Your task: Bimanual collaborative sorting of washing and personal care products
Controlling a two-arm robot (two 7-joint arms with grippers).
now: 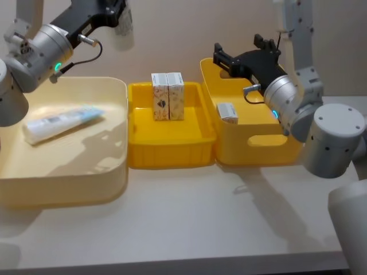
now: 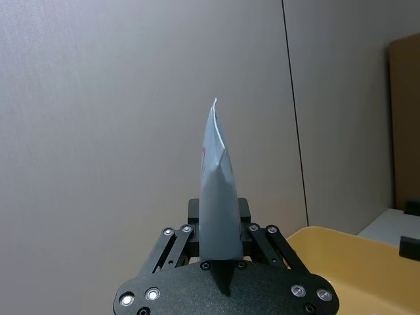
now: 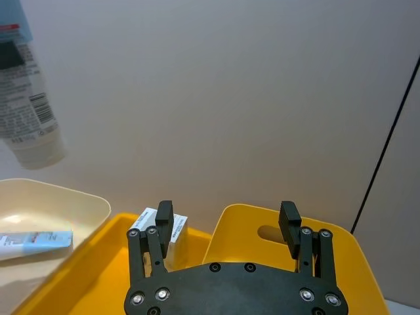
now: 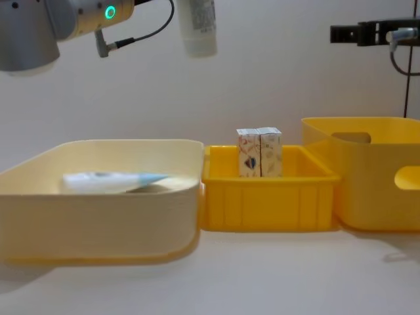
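My left gripper point(image 1: 114, 16) is raised at the back left, above the cream bin point(image 1: 114, 172), and is shut on a pale squeeze tube point(image 1: 123, 31) that hangs cap down point(image 4: 197, 26). The left wrist view has this tube point(image 2: 216, 190) edge on between the fingers. A second tube point(image 1: 63, 123) lies flat in the cream bin. Two small cartons point(image 1: 167, 96) stand side by side in the shallow yellow bin point(image 1: 172, 154). Another carton point(image 1: 227, 112) lies in the deep yellow bin point(image 1: 258, 152). My right gripper point(image 1: 236, 52) hovers open above that deep bin, holding nothing point(image 3: 226, 220).
The three bins stand in a row touching each other: cream on the left, shallow yellow in the middle, deep yellow with a handle cut-out point(image 4: 410, 177) on the right. Bare tabletop point(image 1: 189, 217) stretches in front of them. A plain wall is behind.
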